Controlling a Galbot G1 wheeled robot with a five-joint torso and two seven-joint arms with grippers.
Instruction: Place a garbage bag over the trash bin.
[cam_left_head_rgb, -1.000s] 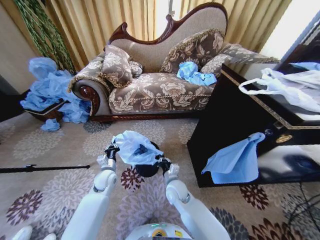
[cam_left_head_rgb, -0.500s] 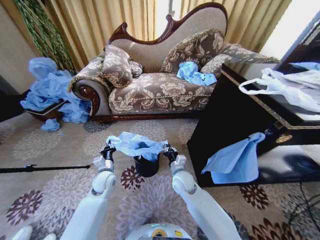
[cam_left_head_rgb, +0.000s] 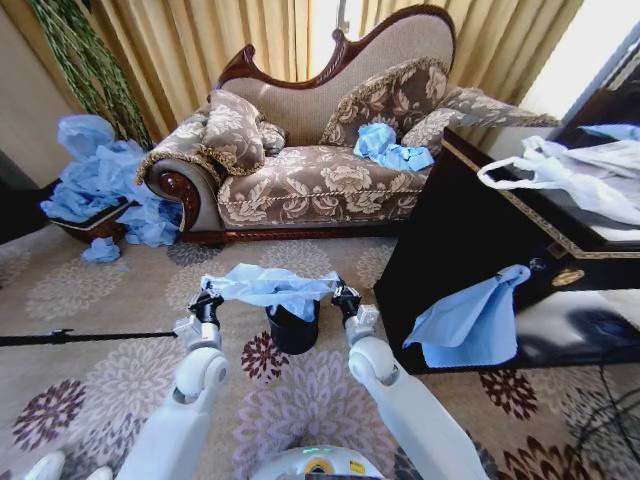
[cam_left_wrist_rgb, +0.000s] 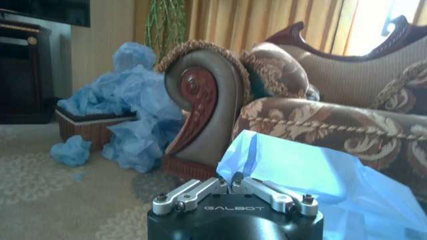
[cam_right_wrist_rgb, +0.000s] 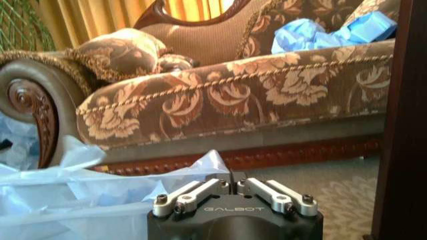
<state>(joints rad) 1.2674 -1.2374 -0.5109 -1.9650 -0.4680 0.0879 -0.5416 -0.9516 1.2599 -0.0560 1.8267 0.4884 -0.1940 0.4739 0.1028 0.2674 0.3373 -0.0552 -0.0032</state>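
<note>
Jaws of the left gripper (cam_left_head_rgb: 207, 299) and right gripper (cam_left_head_rgb: 345, 296) are closed on the garbage bag (cam_left_head_rgb: 268, 285), arms spread, stretching it above the trash bin (cam_left_head_rgb: 292, 331).

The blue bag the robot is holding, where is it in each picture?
Head view: the bag is stretched between both grippers, over the bin.
Left wrist view: bag beside the jaws.
Right wrist view: bag beside the jaws.
Shared landmark: the sofa.

Light blue garbage bag (cam_left_head_rgb: 268, 284), seemingly black trash bin (cam_left_head_rgb: 293, 331).
</note>
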